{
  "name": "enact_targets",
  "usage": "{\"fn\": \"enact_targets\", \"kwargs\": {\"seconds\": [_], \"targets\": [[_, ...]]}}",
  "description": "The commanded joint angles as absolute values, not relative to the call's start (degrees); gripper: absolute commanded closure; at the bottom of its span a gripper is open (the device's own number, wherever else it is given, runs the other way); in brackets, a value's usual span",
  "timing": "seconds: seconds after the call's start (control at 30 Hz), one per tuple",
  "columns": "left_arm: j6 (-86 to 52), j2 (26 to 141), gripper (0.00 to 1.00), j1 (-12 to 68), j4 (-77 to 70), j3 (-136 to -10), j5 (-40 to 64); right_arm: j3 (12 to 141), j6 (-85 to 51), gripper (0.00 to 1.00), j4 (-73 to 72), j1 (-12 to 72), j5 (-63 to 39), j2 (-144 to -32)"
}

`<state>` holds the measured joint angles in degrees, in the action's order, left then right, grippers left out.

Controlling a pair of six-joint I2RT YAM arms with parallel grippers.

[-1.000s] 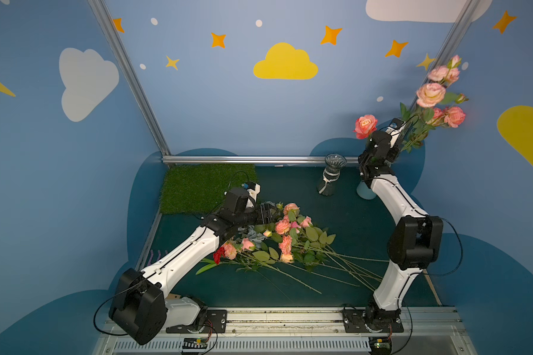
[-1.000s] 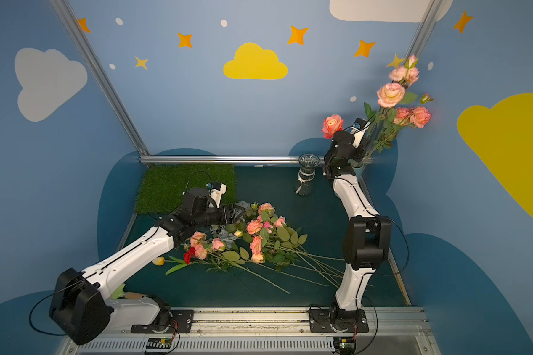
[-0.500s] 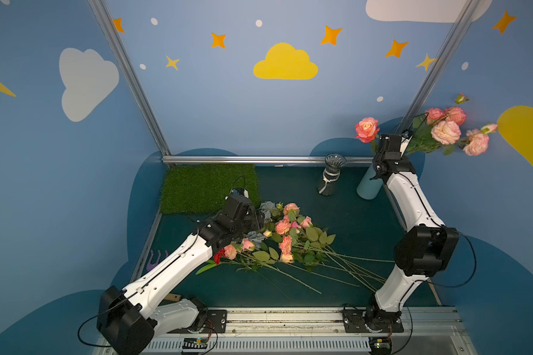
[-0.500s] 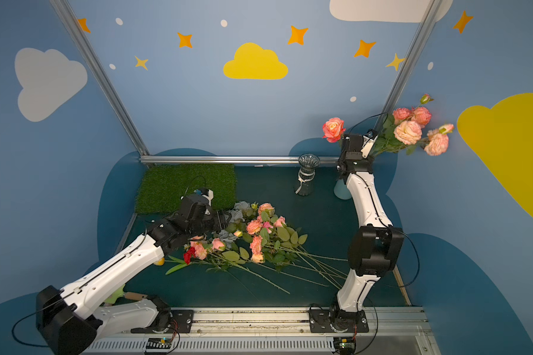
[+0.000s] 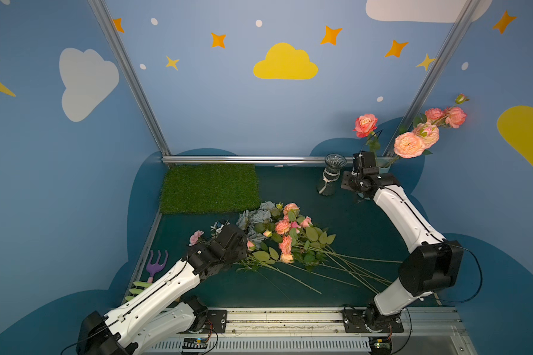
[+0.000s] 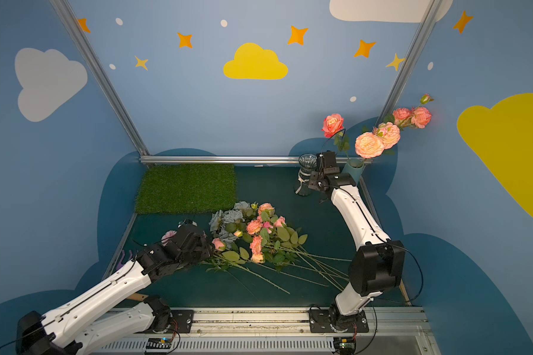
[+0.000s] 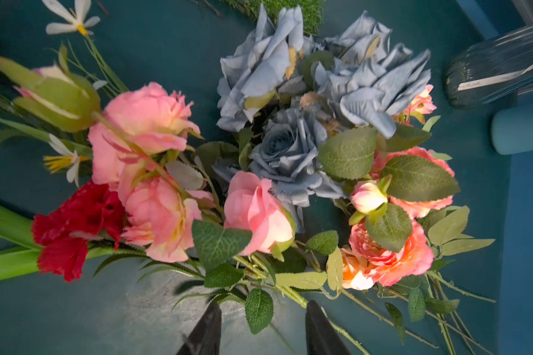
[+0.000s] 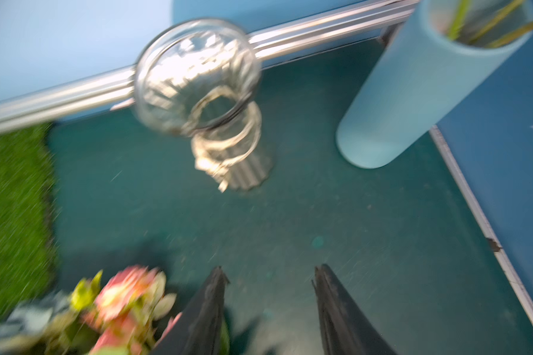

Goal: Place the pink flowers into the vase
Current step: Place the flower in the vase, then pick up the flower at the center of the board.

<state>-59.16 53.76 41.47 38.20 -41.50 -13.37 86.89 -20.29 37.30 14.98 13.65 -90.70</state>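
Note:
The light blue vase (image 6: 355, 172) stands at the back right corner with several pink flowers (image 5: 413, 142) leaning out of it; in the right wrist view green stems show inside the vase (image 8: 413, 92). More pink flowers (image 5: 285, 233) lie in a pile mid-table, stems pointing front right. My left gripper (image 7: 263, 307) hangs low over the pile's left end, open, with green stems and a leaf between its fingers (image 7: 208, 329). In front of the vase my right gripper (image 8: 268, 273) is open and empty above bare table.
A clear glass vase (image 5: 331, 178) stands just left of the right wrist. Grey-blue flowers (image 7: 290, 123) and a red flower (image 7: 74, 224) lie mixed into the pile. A grass mat (image 5: 210, 187) lies back left, a purple garden fork (image 5: 157, 261) front left.
The right gripper has let go of the pink cluster, which now leans right in the vase, and has dropped in front of it. The left gripper pulled back toward the front and narrowed.

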Motion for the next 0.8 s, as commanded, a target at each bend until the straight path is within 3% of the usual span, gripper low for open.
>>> {"fn": "enact_targets", "kwargs": {"seconds": [0.0, 0.37, 0.77], "targets": [[-64.18, 53.94, 0.57, 44.67, 40.22, -40.72, -16.48, 85.23, -19.93, 0.51, 38.73, 17.58, 10.28, -86.46], [-76.20, 59.96, 0.67, 49.44, 28.39, -34.69, -10.46, 78.37, -19.84, 0.53, 39.94, 26.92, 10.25, -76.55], [-82.50, 70.69, 0.70, 53.98, 19.95, -37.89, -8.39, 73.12, -20.01, 0.53, 38.94, 27.81, 10.86, -70.54]]}}
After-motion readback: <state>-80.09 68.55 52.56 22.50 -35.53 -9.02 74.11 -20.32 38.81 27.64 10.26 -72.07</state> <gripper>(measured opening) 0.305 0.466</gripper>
